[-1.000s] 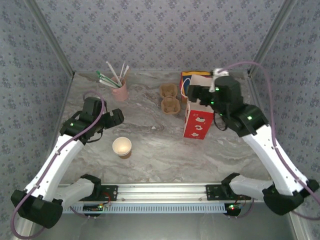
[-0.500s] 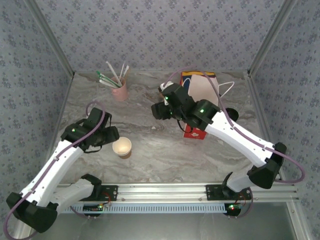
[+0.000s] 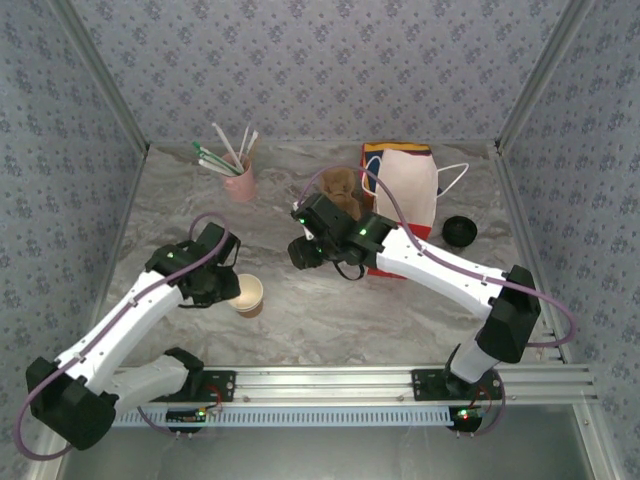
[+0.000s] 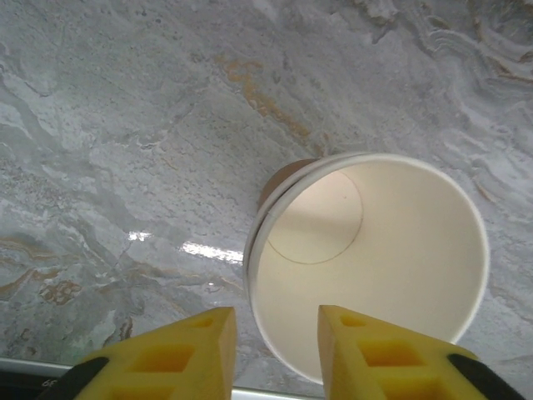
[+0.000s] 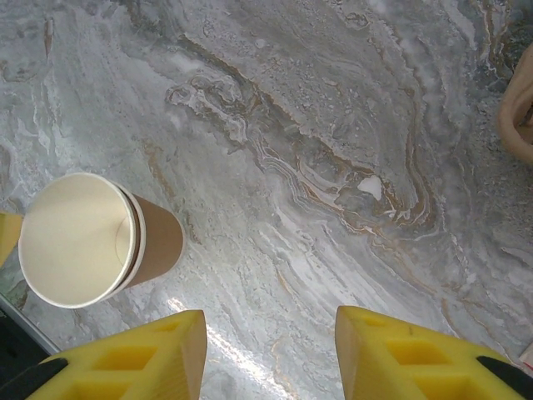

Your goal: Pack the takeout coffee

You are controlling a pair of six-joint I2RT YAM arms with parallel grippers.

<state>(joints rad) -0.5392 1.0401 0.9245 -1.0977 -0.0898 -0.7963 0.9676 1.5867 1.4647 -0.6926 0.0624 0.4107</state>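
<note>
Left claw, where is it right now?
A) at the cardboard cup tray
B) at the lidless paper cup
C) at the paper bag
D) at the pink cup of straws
B: the wrist view shows the left claw straddling the rim of the lidless paper cup, with one finger outside the wall and the other over the cream inside.

Marbled grey table [image 3: 330, 320], patterned walls [image 3: 320, 70]
</note>
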